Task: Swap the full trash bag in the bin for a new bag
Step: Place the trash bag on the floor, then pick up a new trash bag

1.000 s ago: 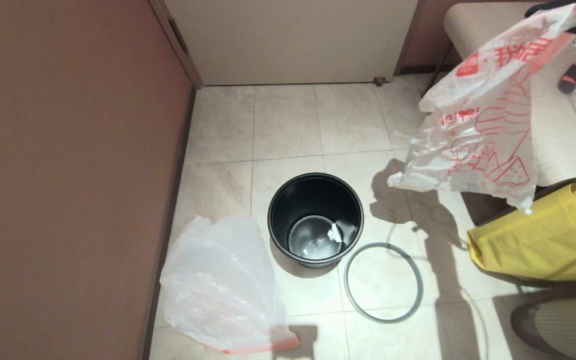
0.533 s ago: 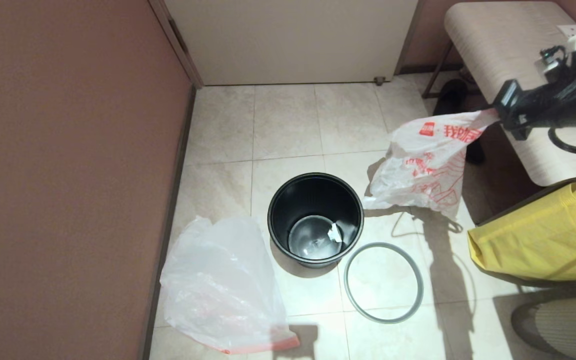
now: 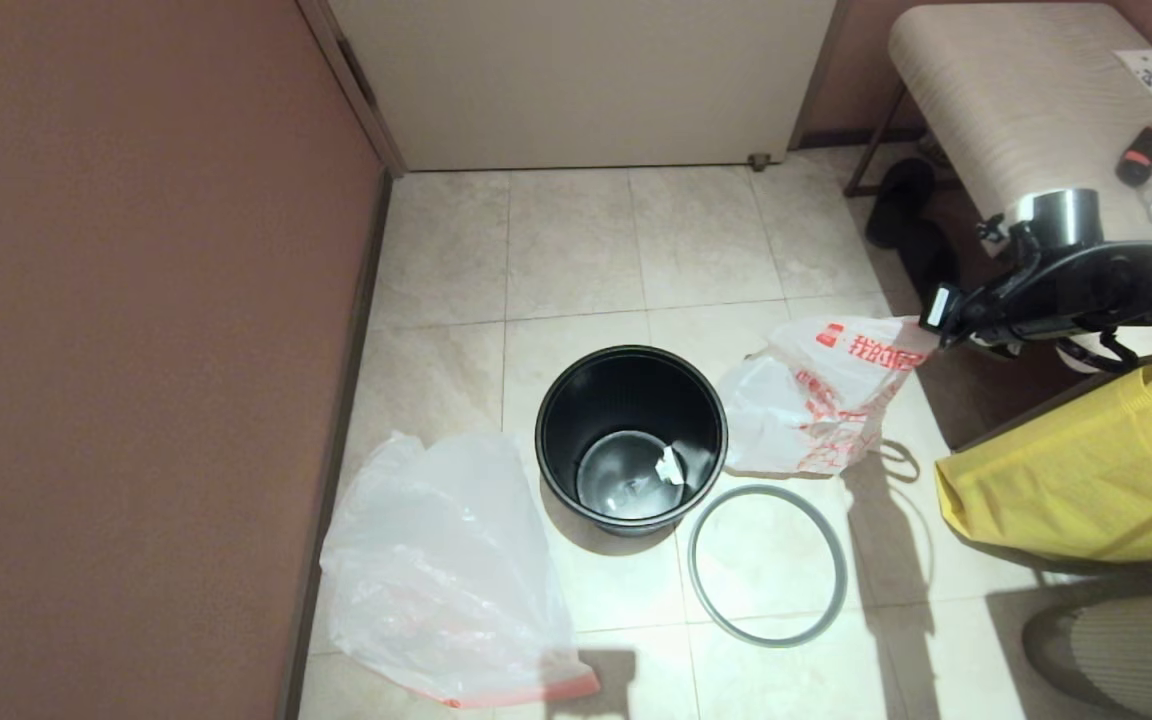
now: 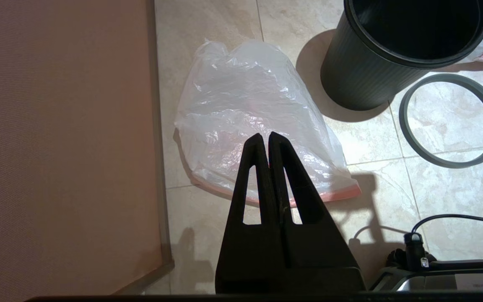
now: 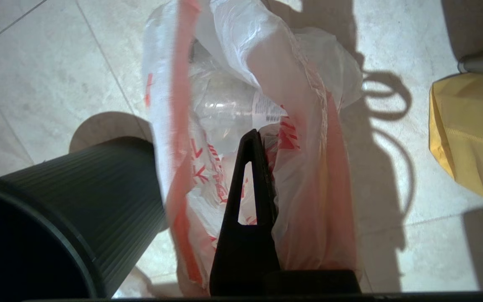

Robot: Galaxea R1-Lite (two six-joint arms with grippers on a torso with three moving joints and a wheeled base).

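- Thin, crinkled translucent plastic made up the full trash bag [image 3: 821, 405], lumpy in shape, printed with a bold red logo and red characters and edged in pink-red; it sagged on the tiled floor [image 3: 576, 250] just beside the bin, on the side toward the yellow fabric bag.
- Its gathered top rose to the right gripper [image 3: 936, 320], whose black fingers were pinched together on the plastic; through the film a clear crumpled bottle showed in the right wrist view.
- Black ribbed plastic formed the bin [image 3: 631, 435], a small round bucket shape standing upright near the middle of the floor, with a scrap of white paper lying on its glossy bottom.
- A separate thin grey hoop [image 3: 766, 565] lay flat on the tiles just beside the bin, apart from its rim.
- The new bag [image 3: 446, 575], filmy white with a pink-red band along its near edge, lay in a wrinkled, flattish heap beside the reddish-brown wall [image 3: 136, 350], close to the bin's other side.
- The left gripper [image 4: 268, 138] hung above that bag with its tapered black fingers pressed together, holding nothing.
- A soft yellow fabric bag [image 3: 1076, 470] slumped at the floor's right edge, below a pale wood-grain bench [image 3: 996, 90].
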